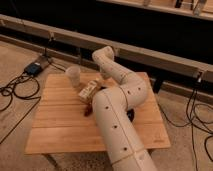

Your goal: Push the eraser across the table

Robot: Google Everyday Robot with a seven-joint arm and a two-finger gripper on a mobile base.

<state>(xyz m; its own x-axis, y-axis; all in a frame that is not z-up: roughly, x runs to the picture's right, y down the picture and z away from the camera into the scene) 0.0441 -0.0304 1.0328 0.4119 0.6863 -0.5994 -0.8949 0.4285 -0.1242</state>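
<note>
Across the table [55,125], bare honey-coloured planks run wide on the left and along the near edge, with a narrower free strip by the right edge. At the far side the gripper [101,81] comes down just behind a white-and-tan box [89,91], near a pale cup [73,75]; whether it is released or clenched cannot be told. The white arm [117,125] covers the table's middle, and the eraser cannot be made out beside it. A slim reddish-brown piece [88,111] lies against the arm's left side, and a dark object [131,115] shows at its right
</note>
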